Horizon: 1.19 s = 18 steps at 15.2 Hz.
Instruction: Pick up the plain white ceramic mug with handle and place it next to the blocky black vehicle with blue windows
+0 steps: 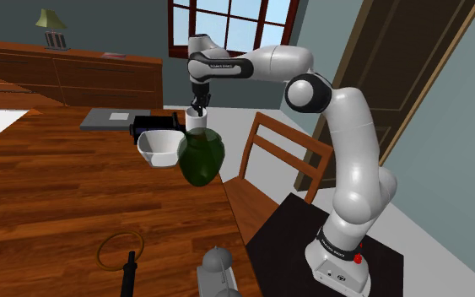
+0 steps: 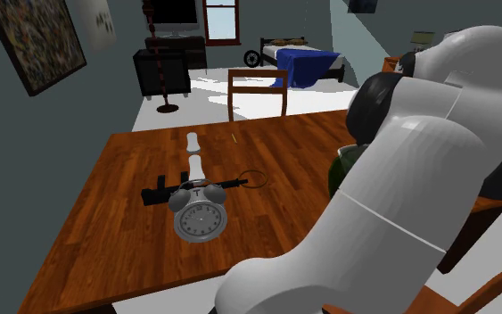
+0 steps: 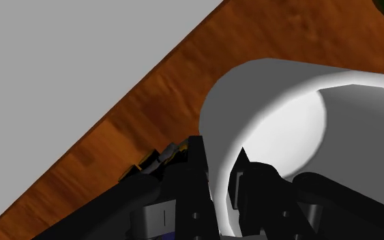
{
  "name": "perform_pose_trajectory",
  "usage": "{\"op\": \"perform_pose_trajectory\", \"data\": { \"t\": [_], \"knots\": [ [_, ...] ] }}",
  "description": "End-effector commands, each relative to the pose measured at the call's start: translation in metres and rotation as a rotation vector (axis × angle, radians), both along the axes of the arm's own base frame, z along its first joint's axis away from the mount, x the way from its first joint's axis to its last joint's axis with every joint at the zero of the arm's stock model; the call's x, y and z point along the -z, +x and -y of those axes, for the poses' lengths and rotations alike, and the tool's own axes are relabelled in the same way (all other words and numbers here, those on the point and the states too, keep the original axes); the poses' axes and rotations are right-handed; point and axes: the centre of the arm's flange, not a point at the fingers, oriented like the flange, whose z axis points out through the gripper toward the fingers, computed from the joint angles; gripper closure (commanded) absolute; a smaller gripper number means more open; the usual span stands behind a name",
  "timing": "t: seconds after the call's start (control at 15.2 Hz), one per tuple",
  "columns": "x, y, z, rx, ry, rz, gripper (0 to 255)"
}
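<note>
Jaws clamped on rim of white mug (image 3: 286,85), straddling its wall, nr green vase (image 1: 202,157).

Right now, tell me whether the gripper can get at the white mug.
Likely yes: the gripper sits right above the white mug, its fingers clasping the wall. The green vase and white bowl stand beside it, not over it.
</note>
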Motion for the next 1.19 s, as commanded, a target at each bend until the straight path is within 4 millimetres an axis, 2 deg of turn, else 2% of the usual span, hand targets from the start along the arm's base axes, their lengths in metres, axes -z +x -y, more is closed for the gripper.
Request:
{"op": "perform_pose_trajectory", "data": {
  "t": [0.0,1.12],
  "knots": [
    [0.01,0.0,0.0,0.0,0.0,0.001,255],
    [0.1,0.0,0.0,0.0,0.0,0.001,255]
  ]
}}
